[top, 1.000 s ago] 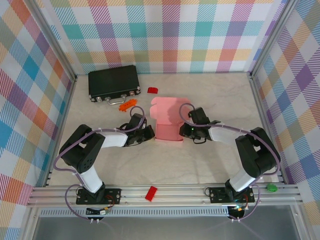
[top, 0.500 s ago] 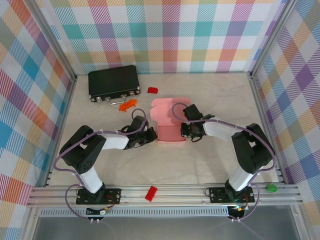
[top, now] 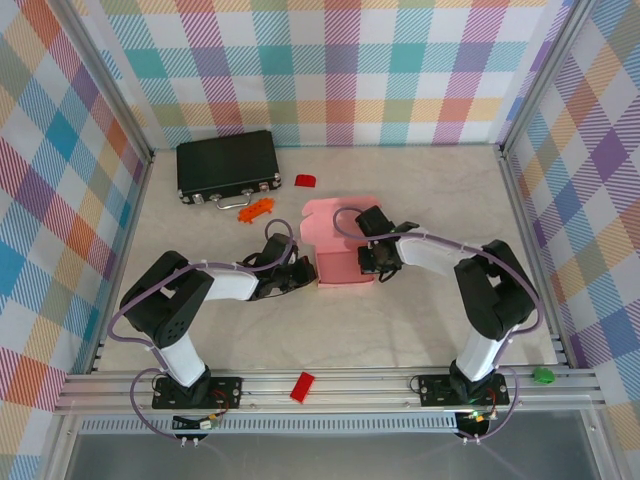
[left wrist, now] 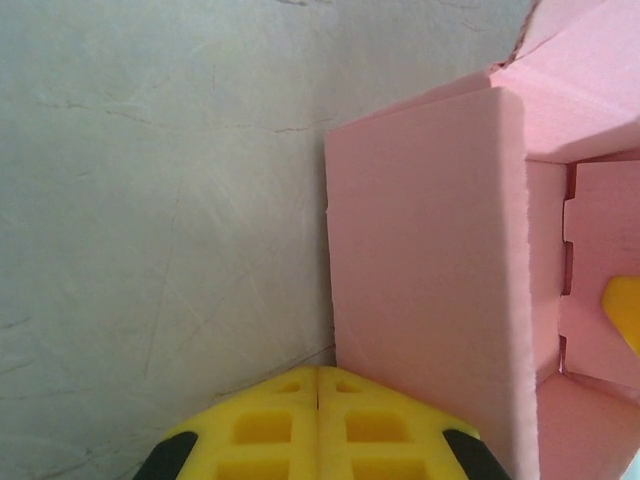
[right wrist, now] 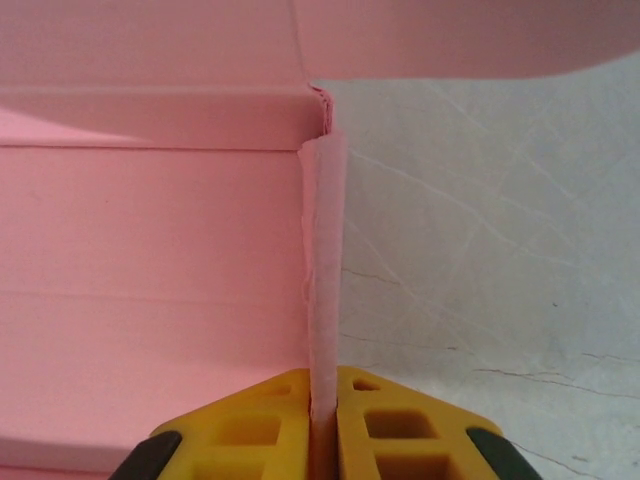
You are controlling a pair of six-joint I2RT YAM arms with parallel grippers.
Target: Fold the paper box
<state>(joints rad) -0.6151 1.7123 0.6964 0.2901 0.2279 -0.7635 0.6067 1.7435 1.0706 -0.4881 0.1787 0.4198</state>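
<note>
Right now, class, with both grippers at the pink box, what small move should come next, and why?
Probably the right gripper, shut on a thin side wall of the paper box, should ease that wall slightly inward to set its crease. The left gripper, shut and empty, sits beside the opposite wall and could brace it.

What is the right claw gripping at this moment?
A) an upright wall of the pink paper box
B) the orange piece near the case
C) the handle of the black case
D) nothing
A: in the right wrist view the right claw is shut on a thin upright wall of the paper box.
</note>
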